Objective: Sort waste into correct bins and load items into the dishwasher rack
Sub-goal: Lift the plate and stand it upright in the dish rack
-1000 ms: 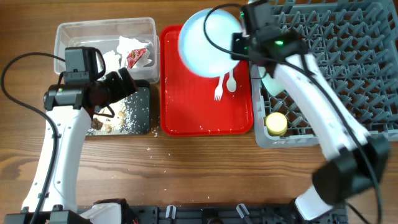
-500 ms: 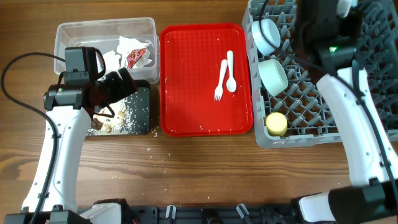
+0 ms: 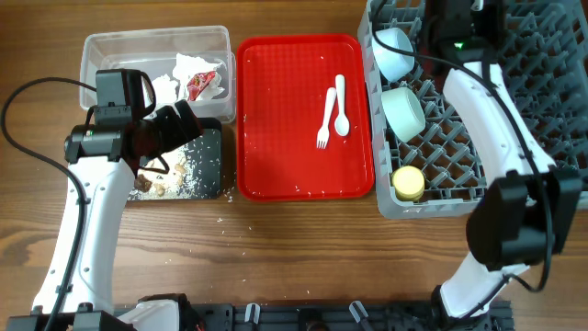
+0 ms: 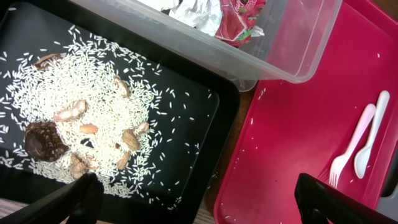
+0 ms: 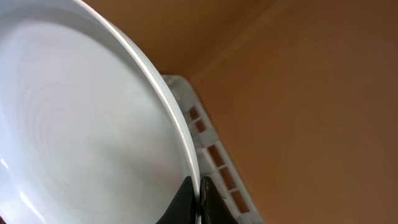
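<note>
Right wrist view: right gripper (image 5: 199, 200) pinches rim of round pale blue plate (image 5: 81, 124), held on edge by large grey plastic grid rack (image 5: 208, 155), likely to slot between pegs; left gripper (image 4: 199, 205) gapes empty over shallow black tray (image 4: 211, 118).

Left arm (image 3: 87, 207): near left, left gripper (image 4: 199, 196) spread wide. Right arm (image 3: 489, 103): reaching far, right gripper (image 5: 199, 200) pinching plate (image 5: 81, 124) rim.

Plate (image 5: 87, 118) no longer above red tray (image 3: 285, 138).
</note>
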